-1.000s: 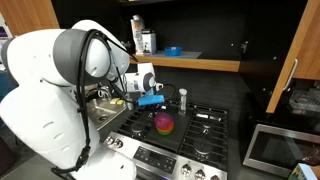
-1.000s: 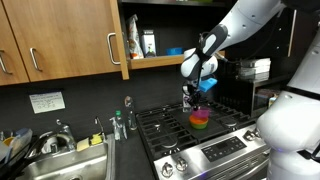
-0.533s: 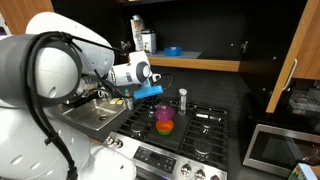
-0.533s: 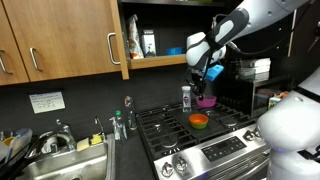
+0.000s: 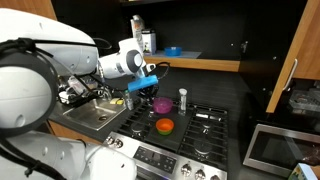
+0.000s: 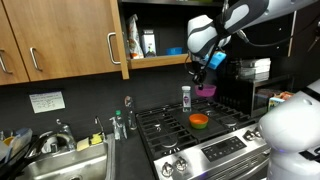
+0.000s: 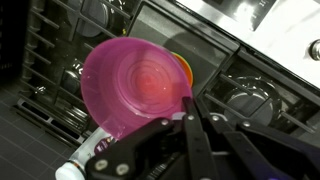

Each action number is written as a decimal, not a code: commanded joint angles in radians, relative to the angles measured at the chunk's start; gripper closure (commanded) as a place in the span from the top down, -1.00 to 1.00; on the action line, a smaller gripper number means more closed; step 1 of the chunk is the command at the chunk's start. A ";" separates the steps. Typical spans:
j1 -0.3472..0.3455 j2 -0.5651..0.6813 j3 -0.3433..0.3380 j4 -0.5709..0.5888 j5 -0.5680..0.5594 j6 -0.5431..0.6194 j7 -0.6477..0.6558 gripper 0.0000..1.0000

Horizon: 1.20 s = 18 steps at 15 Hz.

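Change: since half a second ago the gripper has lifted the pink bowl higher and well clear of the orange bowl, which has stayed on the stove.
Gripper: fingers closed narrow on the pink bowl's rim. In the wrist view the gripper pinches the edge nearest the camera, and one dark finger runs down from that edge.
Pink bowl: hangs just under the gripper in both exterior views, held in the air and touching nothing else. In an exterior view the pink bowl tilts slightly. In the wrist view the pink bowl shows its open, empty inside.
Orange bowl: below the gripper on the stove's flat centre plate, apart from the pink bowl. In an exterior view the orange bowl sits mouth up. In the wrist view only a sliver of the orange bowl shows past the pink rim.
Bottle: a small white bottle stands upright on the stove just beside the gripper, lower than the pink bowl. It also shows in an exterior view.
Stove: black grates spread beneath the gripper.
Sink: a steel sink lies well off to one side of the gripper, beyond the stove's edge.
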<state>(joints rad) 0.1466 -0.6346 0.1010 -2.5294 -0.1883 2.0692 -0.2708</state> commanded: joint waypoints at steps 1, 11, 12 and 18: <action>0.011 -0.030 -0.008 0.063 -0.018 -0.023 -0.010 -0.98; 0.041 -0.075 -0.004 0.145 -0.003 -0.006 -0.012 -0.92; 0.041 -0.075 -0.004 0.143 -0.003 -0.006 -0.012 -0.92; 0.041 -0.070 -0.005 0.138 -0.003 -0.005 -0.012 -0.92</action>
<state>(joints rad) 0.1823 -0.7064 0.0991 -2.3940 -0.1879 2.0669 -0.2852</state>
